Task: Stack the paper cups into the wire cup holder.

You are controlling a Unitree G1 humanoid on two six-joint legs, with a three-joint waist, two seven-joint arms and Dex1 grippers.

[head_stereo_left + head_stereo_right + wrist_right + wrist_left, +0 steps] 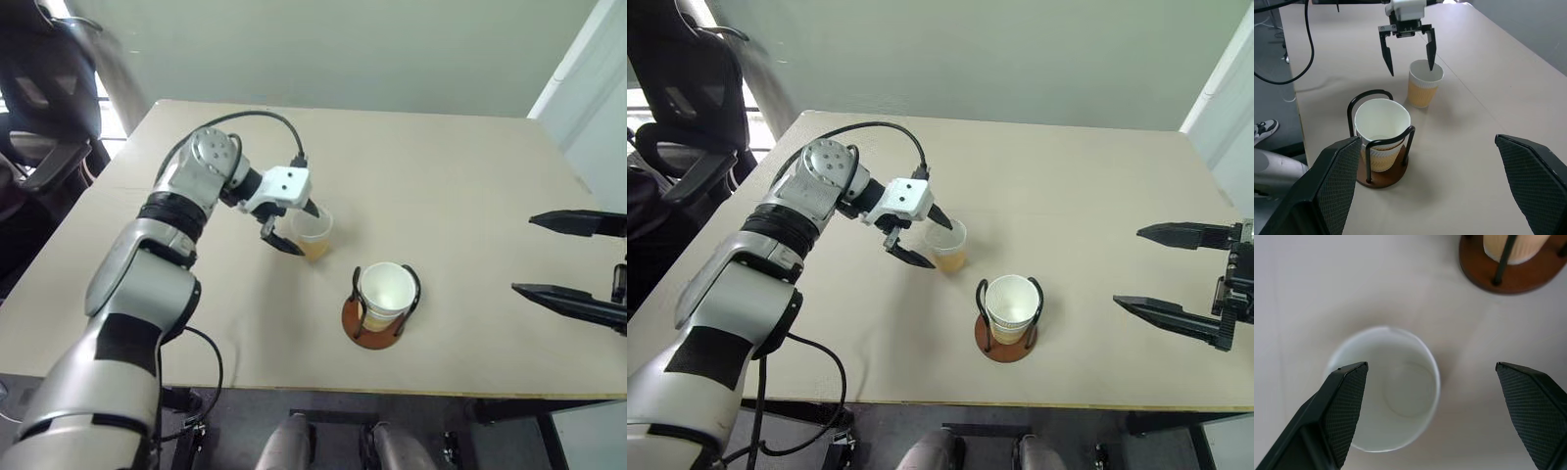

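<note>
Far left: a black office chair beside the pale wooden table. On the table, left of centre: left gripper, angled downward over a lone paper cup, fingers spread wide and nothing gripped. One finger hanging just above the cup's rim, maybe dipping inside it, contact not clear; other finger out beside the cup, apart from it. Cup upright, tan-orange outside, white inside, empty, as seen from the left wrist. Just beside it, toward the near edge and a little right: wire cup holder, reddish-brown disc base with black wire loops, upright. Inside the loops: stacked cups, nested, with the rim of a lower one peeking under the top one in the right wrist view. Holder and lone cup near but not touching. Far right: right gripper, held above the table, well apart from holder and cups, fingers spread wide, empty.
</note>
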